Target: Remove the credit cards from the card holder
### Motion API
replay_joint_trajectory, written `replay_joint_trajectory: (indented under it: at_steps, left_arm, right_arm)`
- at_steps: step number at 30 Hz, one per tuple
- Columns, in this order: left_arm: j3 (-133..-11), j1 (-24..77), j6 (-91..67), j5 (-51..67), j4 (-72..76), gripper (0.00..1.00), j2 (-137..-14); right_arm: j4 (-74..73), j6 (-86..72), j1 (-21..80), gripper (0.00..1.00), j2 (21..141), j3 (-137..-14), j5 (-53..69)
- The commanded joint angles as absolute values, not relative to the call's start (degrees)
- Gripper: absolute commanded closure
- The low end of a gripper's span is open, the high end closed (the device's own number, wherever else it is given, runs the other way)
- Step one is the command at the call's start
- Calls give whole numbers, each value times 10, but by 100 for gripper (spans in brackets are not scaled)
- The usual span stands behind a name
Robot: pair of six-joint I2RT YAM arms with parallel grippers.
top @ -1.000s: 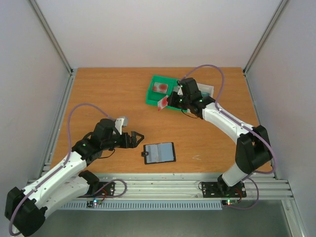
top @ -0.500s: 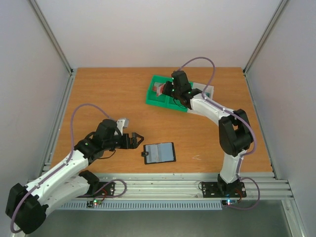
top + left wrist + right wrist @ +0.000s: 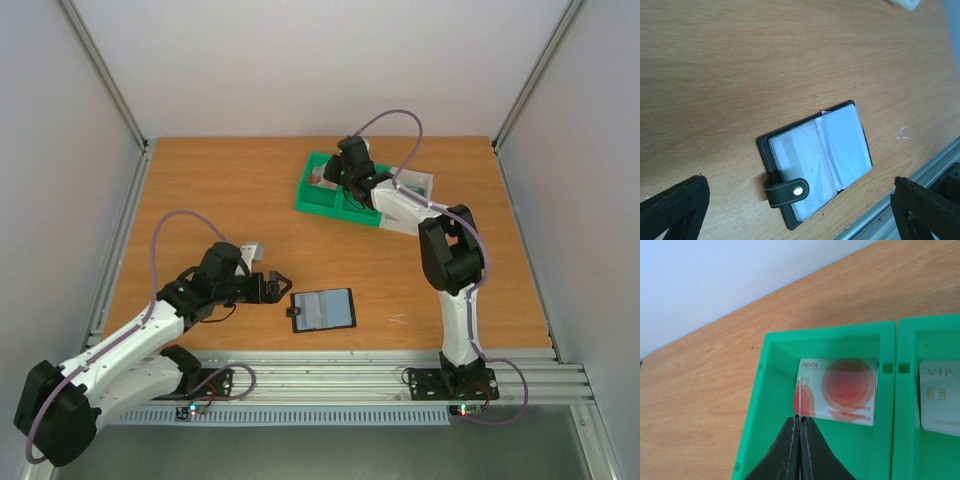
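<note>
The card holder [image 3: 322, 309] lies open on the table near the front, black with grey-blue clear pockets and a snap strap; it also shows in the left wrist view [image 3: 815, 165]. My left gripper [image 3: 277, 284] is open and empty just left of it, its jaws wide apart on either side of it in the wrist view [image 3: 799, 182]. My right gripper [image 3: 331, 176] is over the green tray's left compartment, shut [image 3: 800, 416] on a whitish credit card with red marks [image 3: 798, 395], held edge-on. Another whitish, red-circled card [image 3: 840, 390] lies in that compartment.
The green compartment tray [image 3: 318, 203] stands at the back middle, its rim close around my right gripper [image 3: 755, 405]. A greyish VIP card [image 3: 939, 400] lies in its adjoining compartment. A white tray [image 3: 422, 183] sits to the right of it. The metal rail [image 3: 920, 165] runs along the table's front edge.
My right gripper has carried the card left and farther back, from the tray's front edge to above its left compartment. The left arm has barely moved.
</note>
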State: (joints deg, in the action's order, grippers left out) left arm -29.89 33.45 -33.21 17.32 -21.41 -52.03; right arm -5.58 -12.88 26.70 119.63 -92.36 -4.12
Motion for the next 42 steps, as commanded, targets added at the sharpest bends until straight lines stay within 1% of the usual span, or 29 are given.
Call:
replay_joint_trajectory:
  at_steps: [1,12,16,20,25,30,37,40,42]
  left_arm:
    - [-291,334,-336,185,-168,1,-528]
    - [-293,333,-330,183,-156,1,-547]
    - [-293,333,-319,179,-164,1,-553]
    - [-295,334,-315,174,-175,1,-557]
    - [-290,334,-317,184,-166,1,-560]
    - [-298,334,-314,180,-173,1,-570]
    - [-314,333,-312,175,-184,1,-605]
    - [-335,333,-308,176,-209,1,-624]
    - [-346,333,-307,176,-230,1,-635]
  right_arm:
    - [-46,-145,258,99,1233,-974,-61]
    - [-65,-169,252,99,1314,-1054,-65]
    - [-61,-186,249,98,1333,-1064,-65]
    - [-93,-192,249,94,1352,-1091,-72]
    - [-113,-187,248,92,1357,-1103,-82]
    - [-142,-192,242,86,1358,-1118,-77]
    - [-179,-183,235,78,1344,-1139,-36]
    - [-218,-188,230,73,1335,-1166,17]
    - [-243,-190,228,72,1321,-1174,38]
